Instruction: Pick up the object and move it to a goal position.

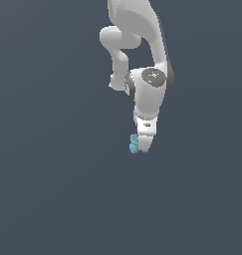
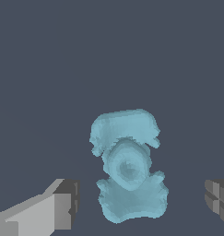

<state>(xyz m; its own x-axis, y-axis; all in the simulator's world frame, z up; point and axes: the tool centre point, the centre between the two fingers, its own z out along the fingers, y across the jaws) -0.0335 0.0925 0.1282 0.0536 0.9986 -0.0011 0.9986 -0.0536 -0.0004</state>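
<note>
Plain dark slate-blue background (image 1: 48, 199) everywhere, flat and unmarked, filling both pictures. White robot arm (image 1: 142, 45) dropping in from the top centre of the exterior frame, bending at a rounded joint with a grey cap, then pointing downward. White gripper (image 1: 145, 142) at the arm's lower end, just below the frame's centre. Small light-blue lumpy figure (image 1: 135, 144) pressed close against the gripper's tip, on the exterior view's left of it, partly hidden. In the wrist picture, same figure (image 2: 128, 166) large and central: a broad knobbly block, a rounded bump with a hollow, a flared base. Grey-tipped fingers (image 2: 62, 205) spread wide to either side, clear gaps between each pad and the figure, nothing clamped: gripper (image 2: 141, 203) released
</note>
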